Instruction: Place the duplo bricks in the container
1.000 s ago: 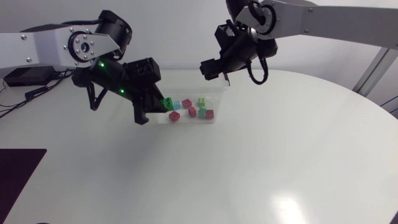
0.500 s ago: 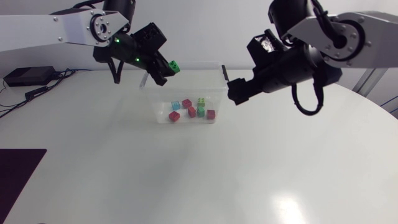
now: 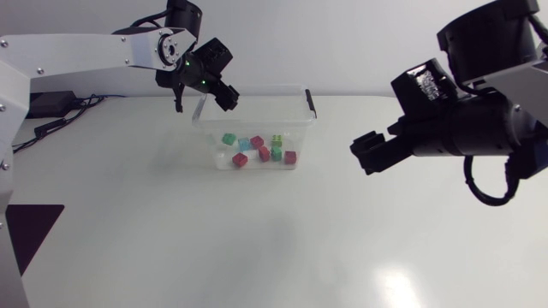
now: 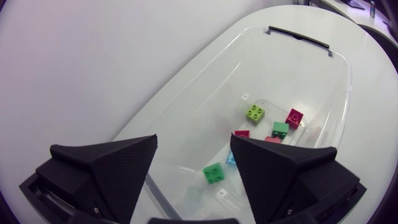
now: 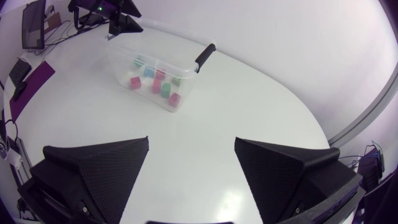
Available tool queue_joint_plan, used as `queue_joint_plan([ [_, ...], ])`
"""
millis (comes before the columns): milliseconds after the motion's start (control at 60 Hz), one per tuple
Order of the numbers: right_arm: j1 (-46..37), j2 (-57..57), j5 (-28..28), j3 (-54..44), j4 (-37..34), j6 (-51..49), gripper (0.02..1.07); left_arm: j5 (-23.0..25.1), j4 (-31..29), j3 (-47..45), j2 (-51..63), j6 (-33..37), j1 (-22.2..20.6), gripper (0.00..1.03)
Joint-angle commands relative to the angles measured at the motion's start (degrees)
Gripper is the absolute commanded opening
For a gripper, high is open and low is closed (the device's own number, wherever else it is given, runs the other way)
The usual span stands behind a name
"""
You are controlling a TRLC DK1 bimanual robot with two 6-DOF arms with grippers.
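Seemingly done, with all visible duplo bricks (image 3: 265,152) inside the clear container (image 3: 304,128) near the tabletop's far edge. Left end effector (image 4: 193,146) and right end effector (image 5: 192,143) both spread apart, empty.

Left gripper (image 4: 193,142): fingers spread wide, nothing between them, hanging over the near end of the container.
Container (image 4: 292,68): clear plastic tub on the white table (image 4: 373,112), seen from above.
Handle (image 4: 298,35): black bar on the container's far rim.
Lime brick (image 4: 254,112): on the container floor, near its middle.
Magenta brick (image 4: 294,117): just beside the lime one, towards the container's side wall.
Dark green brick (image 4: 280,129): touching or nearly touching the magenta one.
Red brick (image 4: 241,134): partly hidden by a finger.
Green brick (image 4: 214,173): alone, nearest the container's near end.
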Motion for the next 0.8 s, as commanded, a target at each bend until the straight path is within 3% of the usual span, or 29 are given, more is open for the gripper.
queue_joint_plan([
  [0, -0.91, -2.75, 1.43, -1.95, -0.27, -0.48, 1.02, -1.62, -0.17, 0.32, -3.30, -2.75, 0.78, 0.99],
  [233, -2.66, -7.59, 6.00, -4.59, 0.70, -2.42, 1.02, -6.02, -1.31, -8.82, -14.46, -4.95, 2.89, 0.99],
  [517, -6.62, -13.92, 6.70, -7.84, 1.49, -3.47, 1.02, -6.10, 2.73, -25.61, -33.88, -8.20, 6.76, 0.99],
  [783, -9.78, -20.86, 6.79, -12.06, 2.46, -4.35, 1.02, -6.10, 4.66, -38.18, -49.53, -6.62, 10.19, 0.99],
])
